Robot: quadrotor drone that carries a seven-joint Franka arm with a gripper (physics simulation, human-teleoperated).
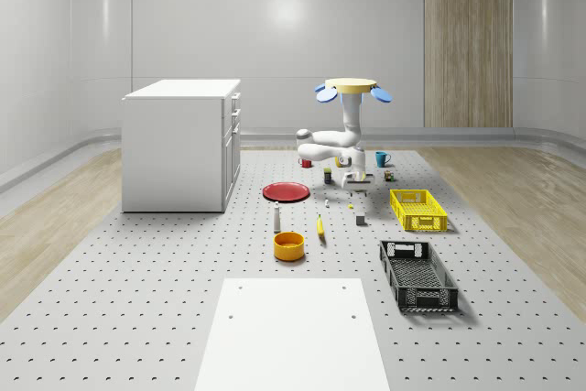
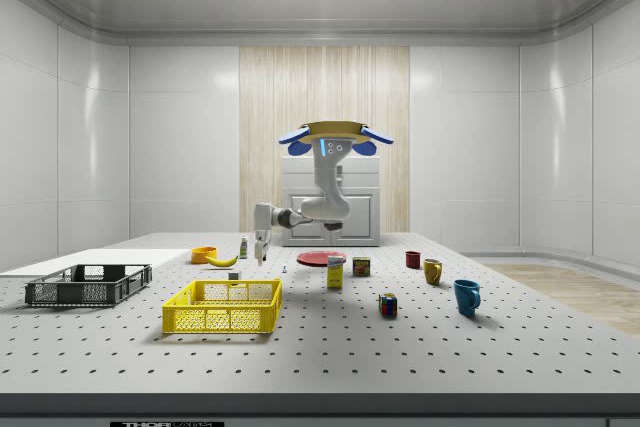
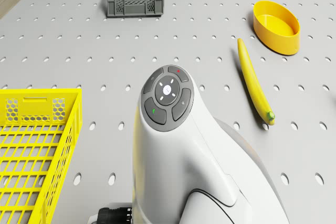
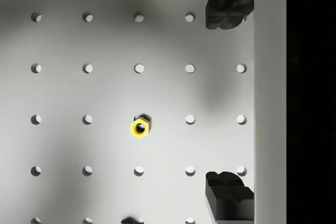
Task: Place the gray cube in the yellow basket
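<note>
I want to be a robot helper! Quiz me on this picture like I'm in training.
1. Yes or no: is the gray cube inside the yellow basket?
2. Which fruit lies beside the orange bowl? A) apple B) banana C) lemon
3. The robot arm hovers over the table, and its tool points down at a small yellow nut. Fill in: the tool's fingers are ____.

Key: 1. No, it sits on the table beside the basket. 2. B. 3. open.
</note>
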